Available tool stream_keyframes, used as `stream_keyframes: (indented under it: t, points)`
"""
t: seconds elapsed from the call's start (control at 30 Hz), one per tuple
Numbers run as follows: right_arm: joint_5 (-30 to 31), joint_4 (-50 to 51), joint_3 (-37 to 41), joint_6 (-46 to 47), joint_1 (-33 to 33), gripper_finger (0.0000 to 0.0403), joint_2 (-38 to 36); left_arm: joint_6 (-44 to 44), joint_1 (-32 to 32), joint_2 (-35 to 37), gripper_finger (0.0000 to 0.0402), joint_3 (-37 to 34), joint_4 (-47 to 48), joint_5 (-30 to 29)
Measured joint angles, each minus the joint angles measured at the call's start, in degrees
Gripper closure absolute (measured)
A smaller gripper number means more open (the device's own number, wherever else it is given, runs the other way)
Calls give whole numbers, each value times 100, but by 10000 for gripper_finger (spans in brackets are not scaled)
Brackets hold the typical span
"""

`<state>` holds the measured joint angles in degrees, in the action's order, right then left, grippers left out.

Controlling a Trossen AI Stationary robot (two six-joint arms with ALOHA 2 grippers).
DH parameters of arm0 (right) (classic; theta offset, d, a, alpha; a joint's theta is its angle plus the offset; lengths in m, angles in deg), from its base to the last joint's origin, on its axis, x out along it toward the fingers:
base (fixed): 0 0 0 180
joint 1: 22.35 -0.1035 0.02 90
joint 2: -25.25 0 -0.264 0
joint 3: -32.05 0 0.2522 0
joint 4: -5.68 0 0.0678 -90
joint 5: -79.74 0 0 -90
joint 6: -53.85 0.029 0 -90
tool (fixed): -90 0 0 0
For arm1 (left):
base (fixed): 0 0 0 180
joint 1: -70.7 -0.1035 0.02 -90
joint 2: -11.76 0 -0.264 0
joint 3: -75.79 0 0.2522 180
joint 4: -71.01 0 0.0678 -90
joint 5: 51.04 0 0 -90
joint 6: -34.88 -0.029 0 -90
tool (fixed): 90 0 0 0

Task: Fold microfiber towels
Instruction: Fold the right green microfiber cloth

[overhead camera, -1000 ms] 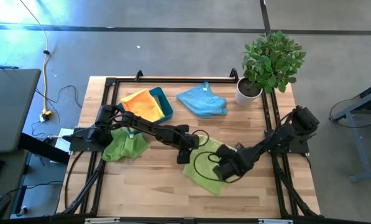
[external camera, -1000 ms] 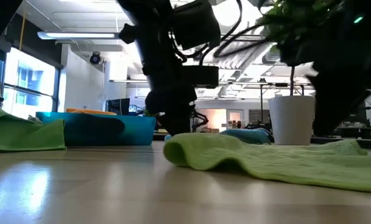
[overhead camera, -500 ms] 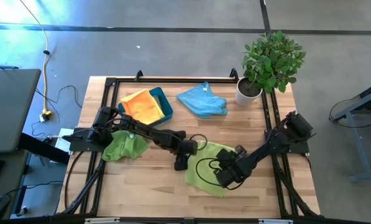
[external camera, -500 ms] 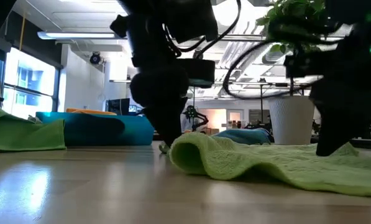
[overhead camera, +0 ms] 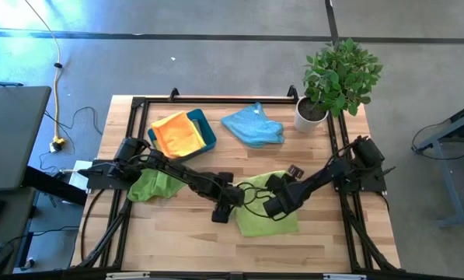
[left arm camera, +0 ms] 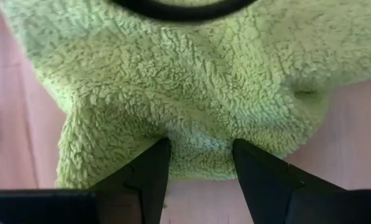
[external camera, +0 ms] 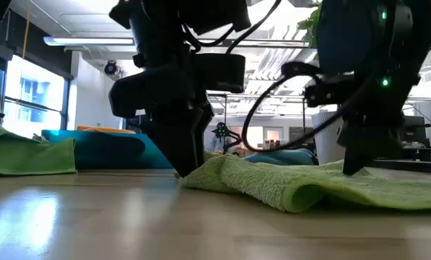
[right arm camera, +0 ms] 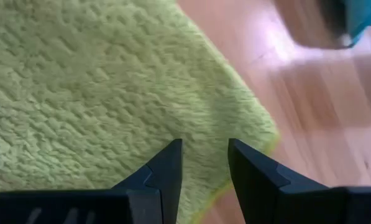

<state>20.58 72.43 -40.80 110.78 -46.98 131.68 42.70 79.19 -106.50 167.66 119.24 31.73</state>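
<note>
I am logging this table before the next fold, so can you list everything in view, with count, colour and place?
Lime green towel: one, front centre of the table, between both grippers.
Second green towel: one, crumpled at the left side.
Light blue towel: one, bunched at back centre.
Yellow-orange towels: stacked in the tray; count unclear.
Teal tray: one, back left.
Potted plant: one, green in a white pot, back right corner.
Wooden table: one, light wood.
Left gripper: at the lime towel's left edge, fingers astride it.
Right gripper: on the towel's back edge.
</note>
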Motion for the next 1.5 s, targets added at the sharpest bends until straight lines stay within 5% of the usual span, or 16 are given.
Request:
stream_keyframes:
  t: [0.23,0.47,0.67,0.93,1.17,1.5]
  points:
    - [-201,89,-2,-51,-123,281,-779,131,-38,342,232,484,200,-663]
    - [-1210,-33,-2,-738,-925,281,-1314,1254,281,492,232,706,-184,318]
    - [-1366,-769,-4,-1537,-1757,281,-1262,1670,762,443,232,710,-601,468]
    - [-1634,-2961,926,-2006,-1941,281,-1202,2540,1159,449,232,712,-924,14]
    - [-2029,-2978,1029,-1839,-2143,281,-1202,3094,1409,449,232,712,-907,-282]
    - [-1598,-2810,1029,-2140,-2389,281,-1021,3167,1491,449,232,715,-911,-570]
